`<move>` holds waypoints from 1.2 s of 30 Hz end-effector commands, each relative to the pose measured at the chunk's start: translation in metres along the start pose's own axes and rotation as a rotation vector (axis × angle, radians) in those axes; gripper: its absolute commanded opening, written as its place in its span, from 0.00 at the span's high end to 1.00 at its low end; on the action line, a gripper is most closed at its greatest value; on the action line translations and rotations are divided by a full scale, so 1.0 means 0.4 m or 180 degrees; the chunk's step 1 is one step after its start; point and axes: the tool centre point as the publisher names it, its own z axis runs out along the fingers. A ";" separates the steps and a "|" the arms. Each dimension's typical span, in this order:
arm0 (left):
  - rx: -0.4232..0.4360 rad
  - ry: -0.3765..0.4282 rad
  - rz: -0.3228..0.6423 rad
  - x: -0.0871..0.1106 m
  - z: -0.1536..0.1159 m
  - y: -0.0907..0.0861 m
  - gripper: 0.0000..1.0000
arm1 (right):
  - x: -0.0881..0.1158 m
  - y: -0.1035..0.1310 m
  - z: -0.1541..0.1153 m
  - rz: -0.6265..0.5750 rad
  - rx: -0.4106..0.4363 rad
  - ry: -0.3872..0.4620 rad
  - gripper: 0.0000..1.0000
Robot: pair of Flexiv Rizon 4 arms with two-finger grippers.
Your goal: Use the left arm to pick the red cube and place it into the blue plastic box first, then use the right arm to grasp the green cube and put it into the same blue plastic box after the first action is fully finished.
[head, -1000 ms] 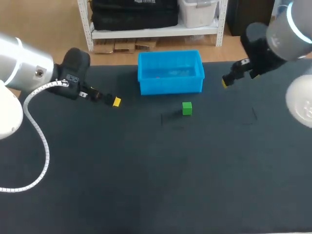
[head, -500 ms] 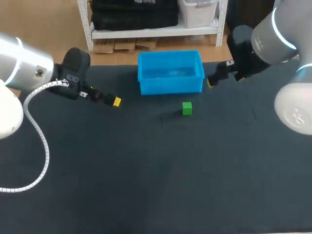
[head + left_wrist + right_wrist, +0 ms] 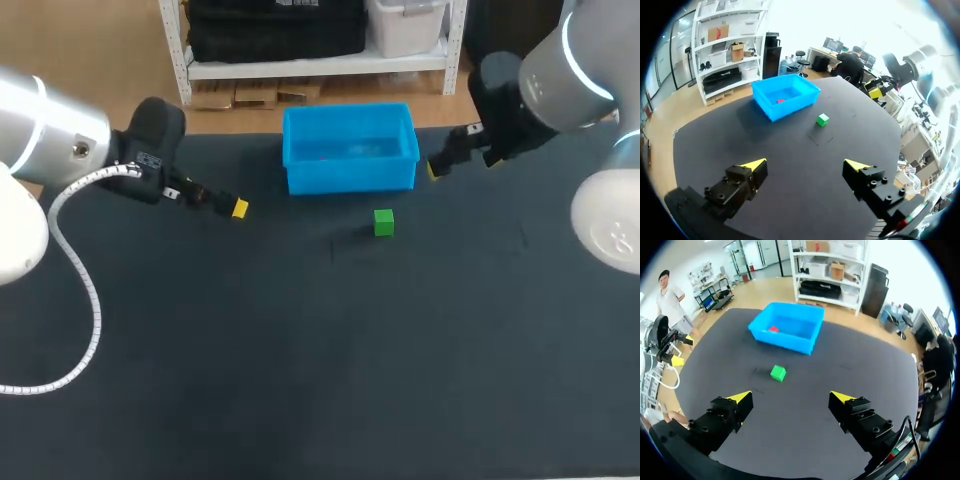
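Observation:
The red cube [image 3: 781, 100] lies inside the blue plastic box [image 3: 350, 175] at the table's back middle; it also shows in the right wrist view as the red cube [image 3: 773, 329] within the blue box [image 3: 785, 340]. The green cube [image 3: 384, 222] sits on the dark mat just in front of the box, ahead of both wrists as green cube [image 3: 822, 119] and green cube [image 3: 778, 373]. My left gripper [image 3: 234, 206] hangs open and empty left of the box; its fingers [image 3: 747, 176] stand wide apart. My right gripper [image 3: 433, 168] is open and empty beside the box's right end.
The dark mat [image 3: 320, 350] covers the whole table and carries nothing else. A white cable [image 3: 75, 290] loops from my left arm over the mat's left side.
My right arm has swung left, bringing its gripper a little closer to the box's right end; it has barely shifted in the last half second. The left arm stayed put.

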 end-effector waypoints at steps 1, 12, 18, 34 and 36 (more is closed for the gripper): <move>0.0019 -0.0023 0.0008 0.004 -0.001 0.003 0.00 | -0.020 0.050 0.015 0.0136 0.0128 0.0279 0.00; 0.0019 -0.0023 0.0008 0.004 -0.001 0.003 0.00 | -0.034 0.081 0.077 0.0370 0.0279 0.0767 0.00; 0.0019 -0.0023 0.0008 0.004 -0.001 0.003 0.00 | -0.044 0.098 0.119 0.0471 0.0295 0.0797 0.00; 0.0019 -0.0023 0.0008 0.004 -0.001 0.003 0.00 | -0.034 0.129 0.242 0.0526 0.0297 0.0883 0.00; 0.0019 -0.0023 0.0008 0.004 -0.001 0.003 0.00 | -0.032 0.132 0.250 0.0515 0.0334 0.0887 0.00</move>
